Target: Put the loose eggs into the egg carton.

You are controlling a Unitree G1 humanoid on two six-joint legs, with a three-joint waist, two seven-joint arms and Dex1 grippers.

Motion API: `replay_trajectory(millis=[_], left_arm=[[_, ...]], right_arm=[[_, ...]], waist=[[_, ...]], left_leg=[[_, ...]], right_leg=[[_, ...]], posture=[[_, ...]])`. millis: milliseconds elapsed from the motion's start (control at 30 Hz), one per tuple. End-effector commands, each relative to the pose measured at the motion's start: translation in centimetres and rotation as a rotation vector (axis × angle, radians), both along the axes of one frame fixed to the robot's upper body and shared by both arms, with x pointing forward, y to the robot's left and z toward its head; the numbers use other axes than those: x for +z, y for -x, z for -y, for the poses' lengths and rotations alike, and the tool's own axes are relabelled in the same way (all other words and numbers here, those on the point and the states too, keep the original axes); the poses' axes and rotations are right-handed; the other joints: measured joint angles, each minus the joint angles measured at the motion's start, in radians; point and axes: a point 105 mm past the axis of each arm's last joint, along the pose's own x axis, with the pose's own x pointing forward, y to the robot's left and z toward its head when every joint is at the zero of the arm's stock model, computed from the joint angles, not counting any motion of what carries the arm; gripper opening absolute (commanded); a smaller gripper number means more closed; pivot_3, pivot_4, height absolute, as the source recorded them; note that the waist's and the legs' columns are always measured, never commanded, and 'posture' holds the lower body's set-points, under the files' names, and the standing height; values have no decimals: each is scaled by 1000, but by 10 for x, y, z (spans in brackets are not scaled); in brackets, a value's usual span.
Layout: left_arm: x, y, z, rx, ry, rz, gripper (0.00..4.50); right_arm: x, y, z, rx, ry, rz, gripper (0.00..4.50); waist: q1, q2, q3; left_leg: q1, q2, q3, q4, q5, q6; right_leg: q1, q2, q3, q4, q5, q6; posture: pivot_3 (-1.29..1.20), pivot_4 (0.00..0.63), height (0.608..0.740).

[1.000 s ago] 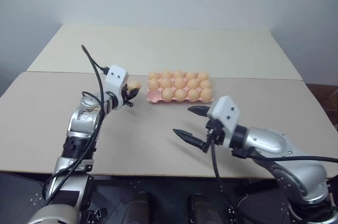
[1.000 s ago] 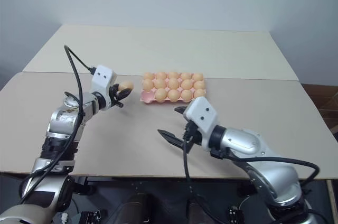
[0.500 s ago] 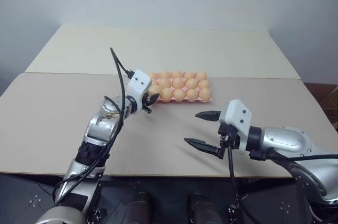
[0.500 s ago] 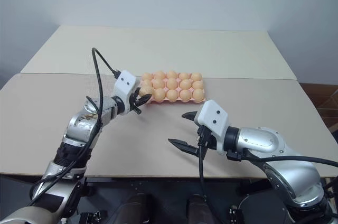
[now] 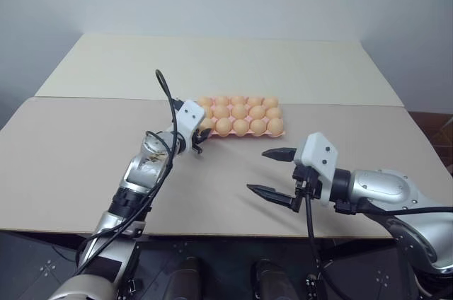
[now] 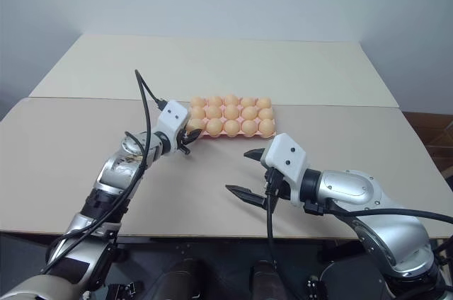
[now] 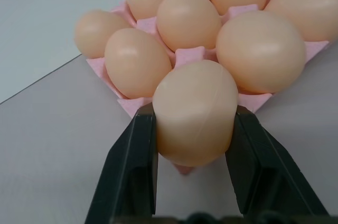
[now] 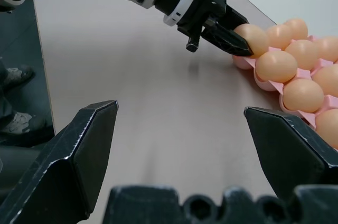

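Since a second ago the left gripper [image 7: 193, 129] has been swung in from open tabletop to the near left corner of the egg carton [image 5: 206, 129], with the last loose egg [image 7: 195, 112] carried along; the right gripper [image 5: 272, 171] has barely been shifted and is kept parked over the bare table [image 5: 64, 151], jaws spread wide with nothing between them

In the left wrist view the egg is seen pinched across its middle by the two black fingers [image 7: 132, 166], one on each side, and held right over the corner cup, the only one that looks unfilled. Whether the shell is already touching the pink pulp can't be told. Every other cup appears to be taken by an identical tan egg [image 7: 138, 61], so it's judged that the job is nearly done

Handling-wise: the egg is expected to be light, rigid, smooth and fairly slippery, and crackable if squeezed hard or dropped, assuming it's a real one. The widest part, where it's gripped now, is reckoned the safest hold, since a grip nearer either end could let it squirt out. The carton is thin moulded stuff and would probably be nudged easily if the fingers are pushed into its scalloped edge

No brand, label or stamp can be read on the eggs or carton. Some small print is visible on the left gripper's white housing in the right wrist view, but it's too tiny to be made out
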Motion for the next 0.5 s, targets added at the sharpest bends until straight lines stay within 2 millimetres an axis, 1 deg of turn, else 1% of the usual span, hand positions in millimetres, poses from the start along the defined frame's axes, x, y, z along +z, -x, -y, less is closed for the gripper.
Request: replay_trajectory(millis=[33,67,133,267,400,500], left_arm=[[15,-4,2,3,26,55,2197],[16,-5,3,-1,33,55,2428],[18,-5,4,-3,42,62,3125],[27,-2,1,5,45,94,4327],[41,3,-4,16,60,139,4327],[59,10,-9,35,81,197,4327]], right_arm=[[13,1,0,3,-13,72,4500],[13,1,0,3,-13,73,4500],[14,1,0,1,-13,74,4500],[14,1,1,-3,-14,76,4500],[15,2,1,-6,-17,78,4500],[16,1,1,-9,-25,78,4500]], waist=[[0,0,0],[0,0,0],[0,0,0],[1,0,0],[1,0,0],[0,0,0]], left_leg=[[0,0,0,0,0,0],[0,0,0,0,0,0],[0,0,0,0,0,0],[0,0,0,0,0,0],[0,0,0,0,0,0],[0,0,0,0,0,0]], right_leg=[[0,0,0,0,0,0],[0,0,0,0,0,0],[0,0,0,0,0,0],[0,0,0,0,0,0],[0,0,0,0,0,0],[0,0,0,0,0,0]], posture=[[0,150,740],[0,150,740],[0,150,740],[0,150,740],[0,150,740],[0,150,740]])
